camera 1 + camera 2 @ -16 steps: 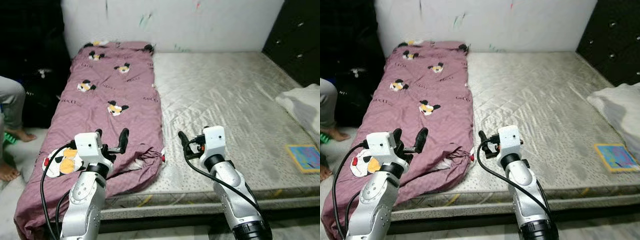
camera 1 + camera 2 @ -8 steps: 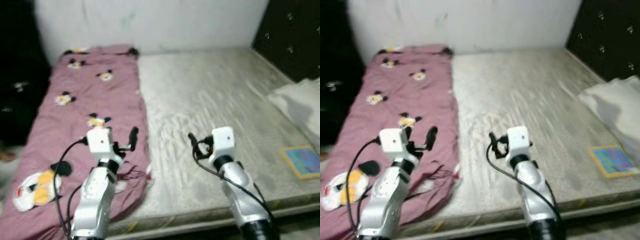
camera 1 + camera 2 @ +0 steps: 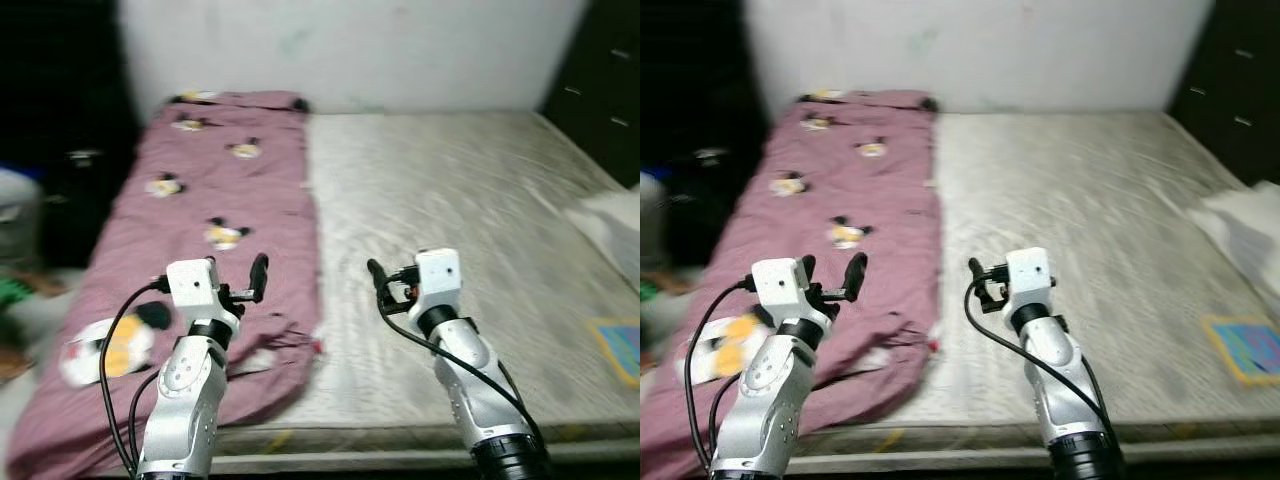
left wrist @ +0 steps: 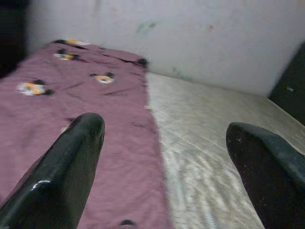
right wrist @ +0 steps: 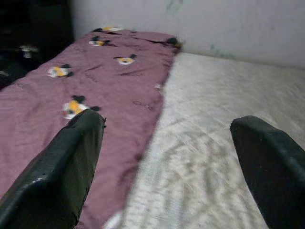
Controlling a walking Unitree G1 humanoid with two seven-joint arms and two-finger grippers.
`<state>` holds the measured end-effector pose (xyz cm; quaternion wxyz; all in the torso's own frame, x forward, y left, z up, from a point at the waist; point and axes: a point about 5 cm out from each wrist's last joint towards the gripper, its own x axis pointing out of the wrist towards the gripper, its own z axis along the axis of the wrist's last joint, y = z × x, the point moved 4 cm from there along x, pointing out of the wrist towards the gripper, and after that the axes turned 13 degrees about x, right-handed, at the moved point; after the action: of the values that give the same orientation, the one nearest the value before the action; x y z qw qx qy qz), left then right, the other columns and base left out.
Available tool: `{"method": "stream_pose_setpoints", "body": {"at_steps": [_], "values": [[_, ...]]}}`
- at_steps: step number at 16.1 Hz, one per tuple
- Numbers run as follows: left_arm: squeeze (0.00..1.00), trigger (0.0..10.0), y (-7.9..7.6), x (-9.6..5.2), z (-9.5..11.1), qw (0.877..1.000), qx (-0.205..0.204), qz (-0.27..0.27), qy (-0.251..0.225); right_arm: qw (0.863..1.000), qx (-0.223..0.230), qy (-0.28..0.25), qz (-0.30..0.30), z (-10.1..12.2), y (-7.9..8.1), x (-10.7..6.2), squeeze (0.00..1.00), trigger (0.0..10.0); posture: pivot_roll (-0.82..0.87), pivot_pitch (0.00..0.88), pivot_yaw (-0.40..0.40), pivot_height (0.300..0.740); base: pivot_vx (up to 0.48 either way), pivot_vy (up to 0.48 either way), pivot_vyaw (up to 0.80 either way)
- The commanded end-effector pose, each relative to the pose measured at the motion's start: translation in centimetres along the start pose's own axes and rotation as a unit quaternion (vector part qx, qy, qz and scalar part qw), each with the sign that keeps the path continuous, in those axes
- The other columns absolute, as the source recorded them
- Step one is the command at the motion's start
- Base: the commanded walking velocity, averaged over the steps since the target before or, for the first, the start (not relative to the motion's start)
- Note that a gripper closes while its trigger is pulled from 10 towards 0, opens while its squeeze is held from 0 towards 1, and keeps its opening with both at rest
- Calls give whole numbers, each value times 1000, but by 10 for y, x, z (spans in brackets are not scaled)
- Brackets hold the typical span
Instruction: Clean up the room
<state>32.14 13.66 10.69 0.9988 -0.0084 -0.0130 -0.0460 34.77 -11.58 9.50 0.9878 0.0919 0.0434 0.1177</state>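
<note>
A mauve sheet printed with cartoon mice covers the left strip of a bare grey mattress; its near end is rumpled and hangs over the bed's front edge. My left gripper hovers open over that rumpled end, and the wrist view shows the sheet between its fingertips. My right gripper hangs open above the bare mattress just right of the sheet's edge, holding nothing. In the right wrist view, sheet and mattress stretch away to the wall.
A white bundle of cloth and a colourful flat book lie on the mattress at the right edge. A dark cabinet stands at the back right. A person's blurred grey knee shows at the left, beside the bed.
The whole picture swung left and then back right, with blur, so the camera moved. Both arms keep the same pose, grippers open.
</note>
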Motion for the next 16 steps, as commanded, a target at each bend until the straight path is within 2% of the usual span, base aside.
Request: {"method": "stream_pose_setpoints", "body": {"at_steps": [1,6,16], "values": [[0,10000,5,-1,-1,1000,2,7,2,1000,1,0,14,0,9,3,0,10000,-8,46,-4,740,0,480,0],[0,10000,6,0,-3,1000,9,7,9,1000,-7,7,11,-2,6,4,0,10000,-4,46,-4,740,0,457,0],[0,10000,9,4,-3,1000,16,14,12,1000,-13,9,7,-3,4,6,0,10000,-3,51,-3,740,0,0,0]]}}
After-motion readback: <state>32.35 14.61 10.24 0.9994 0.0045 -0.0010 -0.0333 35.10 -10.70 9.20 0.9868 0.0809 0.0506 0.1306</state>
